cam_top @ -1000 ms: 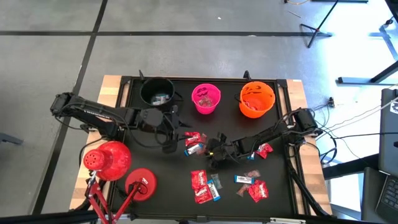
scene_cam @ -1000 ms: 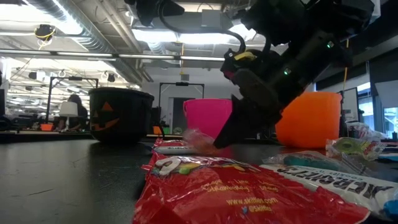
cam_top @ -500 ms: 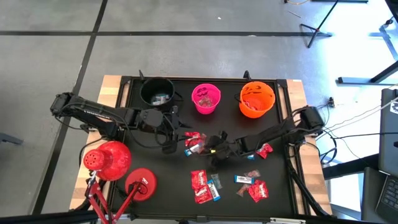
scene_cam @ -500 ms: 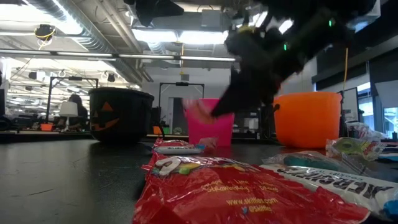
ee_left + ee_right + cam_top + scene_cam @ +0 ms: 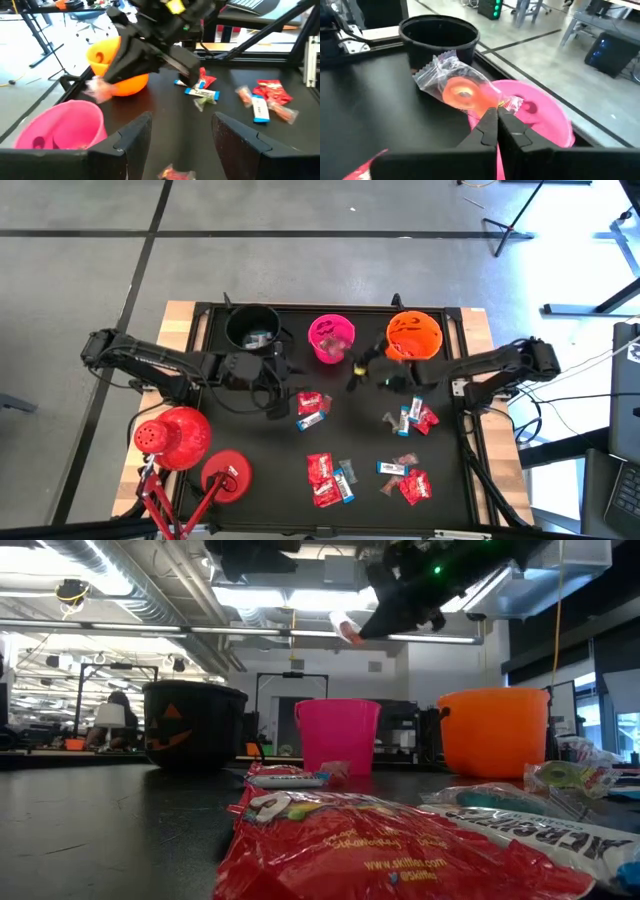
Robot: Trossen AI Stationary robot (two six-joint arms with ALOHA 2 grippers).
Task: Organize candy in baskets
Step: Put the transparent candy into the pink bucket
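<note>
Holding a clear-wrapped sweet, the right gripper hangs above the black mat; left gripper gapes; workshop behind.

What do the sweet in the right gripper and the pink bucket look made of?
Sweet: an orange ring, probably soft gummy, in clear crinkly film with serrated ends, likely cellophane, pinched by the right gripper. Pink bucket: smooth, evenly coloured wall with a slight sheen, apparently moulded plastic.

Grey floor, lit ceiling ducts
</note>
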